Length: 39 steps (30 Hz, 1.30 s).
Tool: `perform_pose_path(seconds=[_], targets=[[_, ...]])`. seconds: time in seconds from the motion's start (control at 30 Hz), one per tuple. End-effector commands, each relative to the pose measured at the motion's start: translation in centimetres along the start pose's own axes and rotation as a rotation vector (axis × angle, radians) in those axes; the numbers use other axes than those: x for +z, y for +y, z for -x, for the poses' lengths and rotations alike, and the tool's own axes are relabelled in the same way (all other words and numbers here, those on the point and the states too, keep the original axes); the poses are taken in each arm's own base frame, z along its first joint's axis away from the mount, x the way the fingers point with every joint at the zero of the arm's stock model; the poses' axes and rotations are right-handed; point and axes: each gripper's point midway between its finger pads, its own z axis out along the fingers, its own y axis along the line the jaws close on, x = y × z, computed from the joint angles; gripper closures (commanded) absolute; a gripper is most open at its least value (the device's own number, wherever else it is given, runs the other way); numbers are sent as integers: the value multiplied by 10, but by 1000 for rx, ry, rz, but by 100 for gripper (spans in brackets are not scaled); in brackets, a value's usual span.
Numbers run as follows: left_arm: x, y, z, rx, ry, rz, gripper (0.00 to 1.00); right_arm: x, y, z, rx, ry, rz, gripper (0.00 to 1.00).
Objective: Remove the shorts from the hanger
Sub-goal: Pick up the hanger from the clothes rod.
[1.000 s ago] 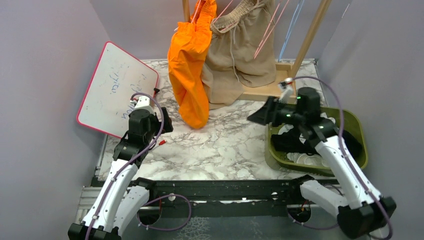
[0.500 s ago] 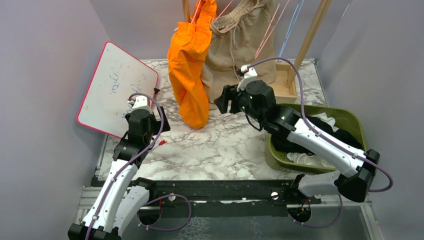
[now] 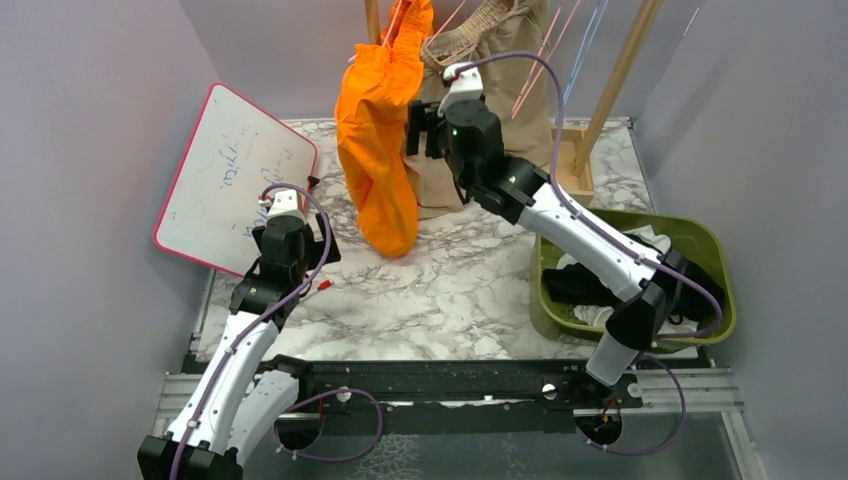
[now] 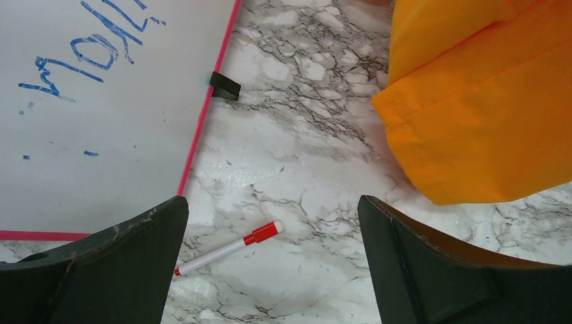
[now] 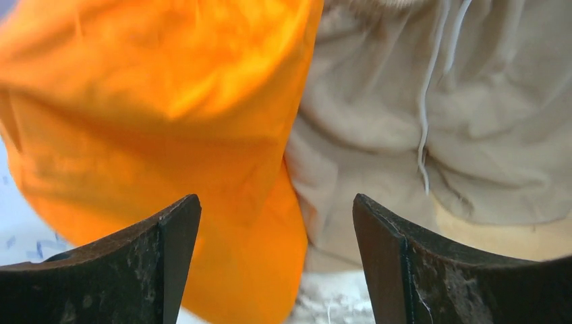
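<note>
White shells, black joints, purple cables; dark wedge fingers on left hand and right hand.

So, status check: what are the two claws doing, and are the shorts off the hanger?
Left gripper open near the marker. Right gripper open, empty, facing the hanging orange shorts and tan shorts. Black shorts, white shorts in green bin. Path unobstructed.
</note>
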Motion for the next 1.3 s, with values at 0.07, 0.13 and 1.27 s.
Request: perform_pose_path(seconds=[0.07, 0.13, 1.27], targets=[[-5, -1, 10, -1, -40, -12, 1, 36, -24, 44, 31, -25, -71, 16], [-6, -2, 11, -4, -51, -19, 1, 47, -23, 47, 56, -34, -52, 19], [3, -5, 4, 19, -3, -22, 1, 166, -51, 91, 507, -248, 129, 39]])
